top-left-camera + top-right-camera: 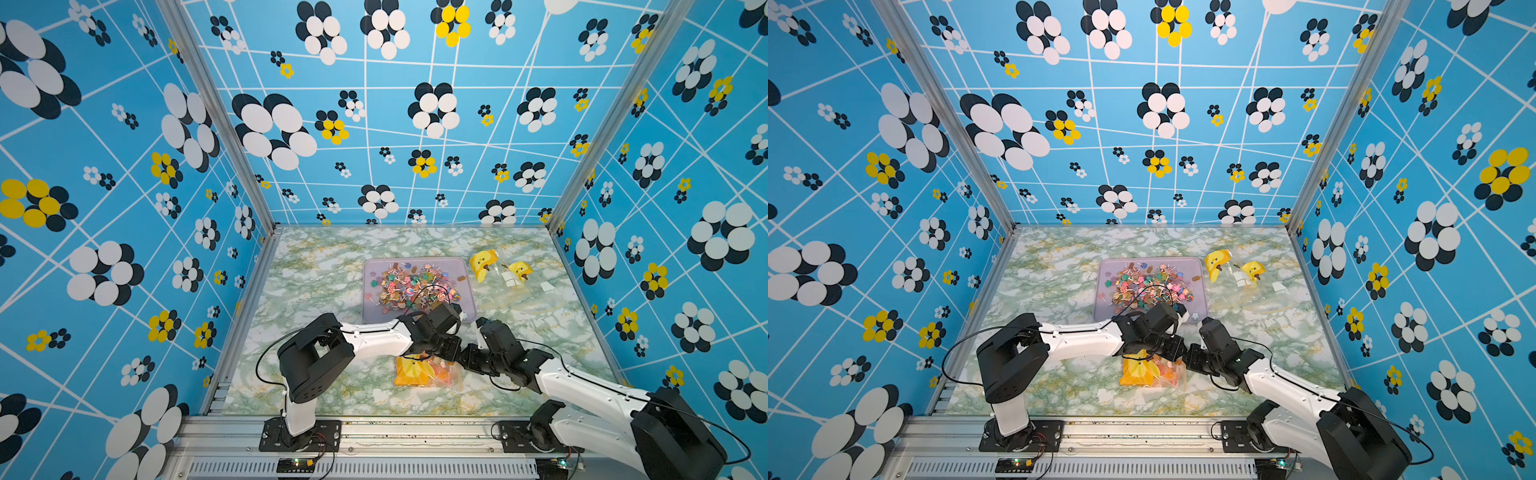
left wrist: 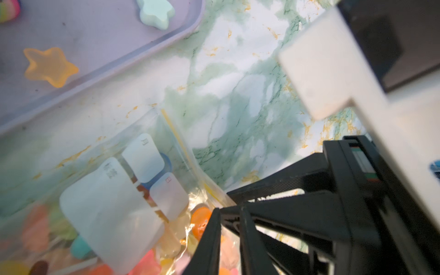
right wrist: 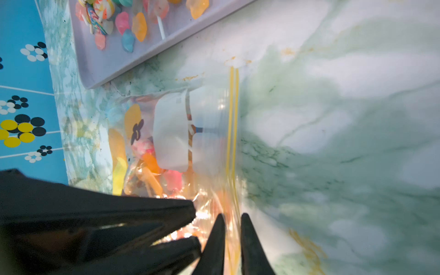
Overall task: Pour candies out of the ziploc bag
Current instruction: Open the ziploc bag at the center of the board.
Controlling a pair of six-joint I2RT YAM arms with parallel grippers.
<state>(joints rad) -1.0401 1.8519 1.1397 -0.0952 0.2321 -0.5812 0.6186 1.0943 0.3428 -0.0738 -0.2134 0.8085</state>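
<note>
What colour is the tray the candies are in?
Pale lilac; the tray shows best in a top view.

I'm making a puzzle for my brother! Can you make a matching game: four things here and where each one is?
Things:
1. lilac plastic tray
2. clear ziploc bag
3. flat clear bags printed with yellow ducks
4. see-through orange star candy

Places:
A. lying on the tray's bare floor
B. middle, heaped with loose multicoloured candies
C. right of the tray
D. at the front, nearest the robot

Pairs: 1-B, 2-D, 3-C, 4-A
</note>
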